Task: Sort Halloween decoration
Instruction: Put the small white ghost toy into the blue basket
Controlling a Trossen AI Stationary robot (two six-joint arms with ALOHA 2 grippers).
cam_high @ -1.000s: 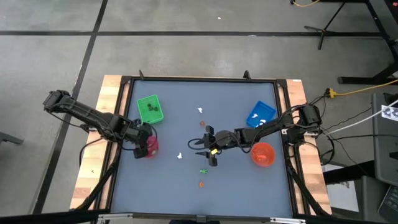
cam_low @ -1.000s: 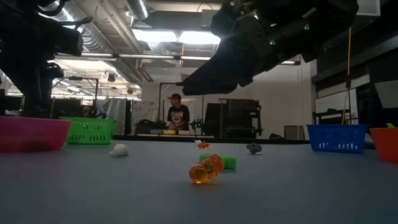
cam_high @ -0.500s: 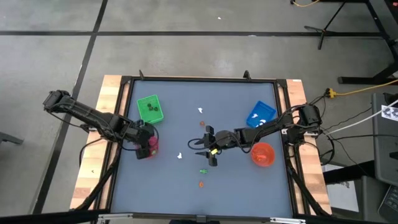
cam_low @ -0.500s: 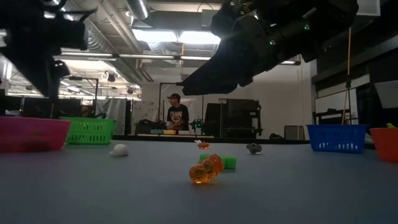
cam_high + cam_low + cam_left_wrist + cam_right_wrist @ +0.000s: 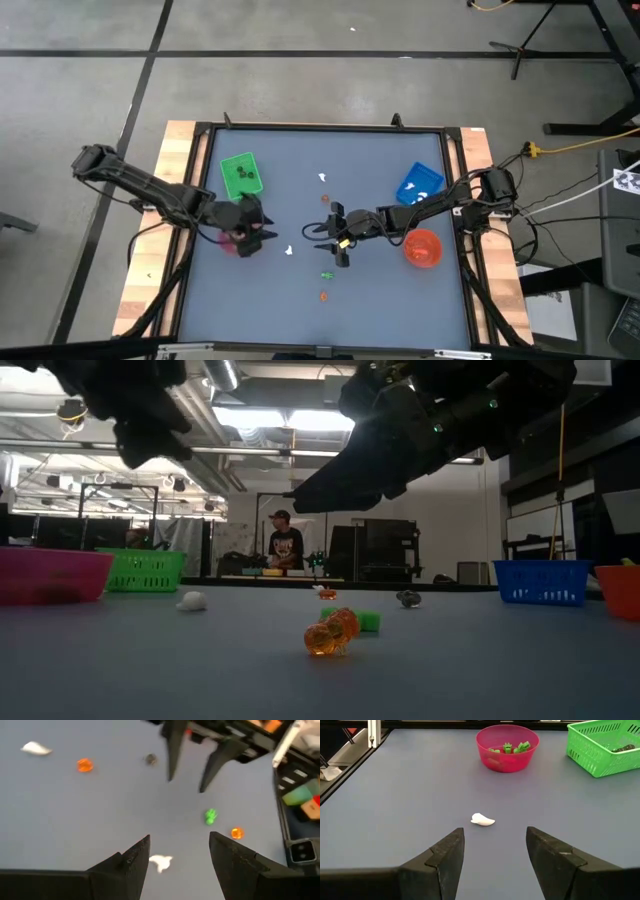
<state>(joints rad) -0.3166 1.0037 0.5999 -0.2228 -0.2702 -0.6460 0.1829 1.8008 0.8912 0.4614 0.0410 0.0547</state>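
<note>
Tiny figures lie scattered on the grey table: a white one (image 5: 289, 251) (image 5: 160, 862) (image 5: 482, 820), a green one (image 5: 327, 274) (image 5: 211, 816), an orange one (image 5: 323, 296) (image 5: 331, 632), a farther orange one (image 5: 325, 198), a farther white one (image 5: 322, 178) and a dark one (image 5: 150, 759) (image 5: 408, 598). My left gripper (image 5: 262, 236) (image 5: 180, 847) hovers open just left of the near white figure, which shows between its fingers without touching. My right gripper (image 5: 322, 238) (image 5: 495, 840) hangs open above mid-table, pointing left.
The pink bowl (image 5: 232, 240) (image 5: 507, 747) holds green figures, and the green tray (image 5: 241, 175) (image 5: 605, 745) holds dark ones. The blue tray (image 5: 420, 183) and the orange bowl (image 5: 422, 248) sit at the right. A person (image 5: 287, 545) stands far behind the table.
My left gripper has swung from above the pink bowl toward the table's right, turning until it points at the near white figure. The figures and my right arm have kept still.
</note>
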